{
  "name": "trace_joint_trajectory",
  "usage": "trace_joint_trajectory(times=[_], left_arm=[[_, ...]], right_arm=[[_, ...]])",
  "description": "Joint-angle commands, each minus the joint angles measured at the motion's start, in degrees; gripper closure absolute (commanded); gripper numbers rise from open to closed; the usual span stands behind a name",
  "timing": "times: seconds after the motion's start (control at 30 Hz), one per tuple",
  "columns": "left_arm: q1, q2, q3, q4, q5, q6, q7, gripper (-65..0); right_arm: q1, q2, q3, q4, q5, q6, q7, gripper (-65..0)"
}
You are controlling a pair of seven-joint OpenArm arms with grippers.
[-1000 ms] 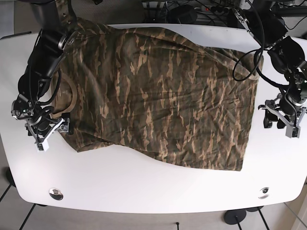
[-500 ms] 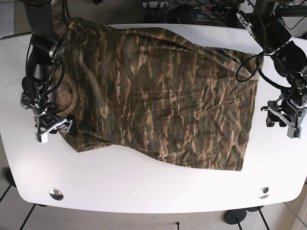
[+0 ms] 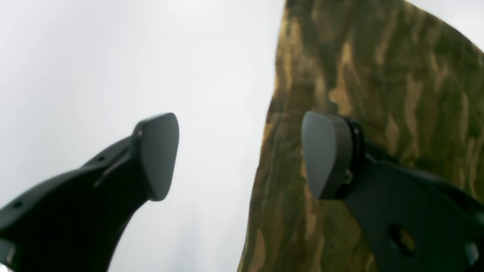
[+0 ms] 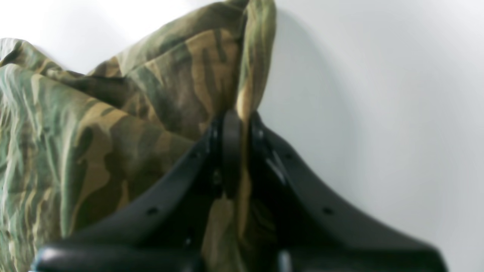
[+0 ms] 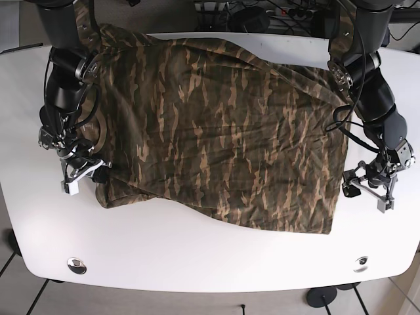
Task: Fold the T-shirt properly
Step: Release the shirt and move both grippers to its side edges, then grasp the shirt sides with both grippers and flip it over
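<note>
In the left wrist view I see my left gripper [image 3: 240,155] spread wide, one finger over bare white table [image 3: 113,56] and the other over the camouflage T-shirt [image 3: 378,75], so the shirt's hem edge runs lengthwise right between the jaws. In the right wrist view my right gripper [image 4: 236,151] is pressed together, pinching a bunched fold of the shirt. From the base view the shirt lies spread across the table's middle, its long axis running between the two grippers, each at one end near a side edge.
</note>
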Motion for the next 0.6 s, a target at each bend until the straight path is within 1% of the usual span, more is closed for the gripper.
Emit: trace_joint_trajectory(times=[0.03,0.07,0.17,0.2,0.47,0.5,0.53,0.57,0.6], left_arm=[[-3.3,-0.9,2.2,-3.0,-1.1,-0.2,-3.0,-48.6],[-3.9,-0.9,3.6,-5.8,-1.1,-0.2,-3.8,-48.5],[-3.9,0.0,4.0,-9.3,-1.2,-0.3,-3.9,-48.5],[-3.7,1.8,4.0,-9.8,-1.2,-0.3,-3.7,-48.5],[-2.1,5.9,4.0,-10.2,-1.1,-0.4,-3.5,-47.6],[-2.1,6.0,4.0,-10.2,-1.1,-0.4,-3.5,-44.3],[-2.3,6.0,4.0,-10.2,-1.1,-0.4,-3.8,-38.2],[-2.5,6.0,4.0,-10.2,-1.1,-0.4,-4.0,-28.9],[-2.5,6.0,4.0,-10.2,-1.1,-0.4,-4.1,-12.2]], right_arm=[[1.2,0.6,0.0,0.4,-0.7,0.32,-0.6,-2.5],[1.2,0.6,0.0,0.4,-0.7,0.32,-0.6,-2.5],[1.2,0.6,0.2,0.4,-0.6,0.32,-0.6,-2.5],[1.2,0.6,0.2,0.4,-0.4,0.32,-0.6,-2.5],[1.3,0.3,0.2,0.4,-0.2,0.32,-0.6,-2.5],[1.3,0.3,0.2,0.4,-0.2,0.32,-0.6,-2.5],[1.2,0.2,0.2,0.4,-0.2,0.32,-0.6,-2.5],[1.1,0.2,0.2,0.5,-0.2,0.32,-0.6,-2.5],[1.0,0.2,0.3,0.5,-0.1,0.32,-0.6,-2.5]])
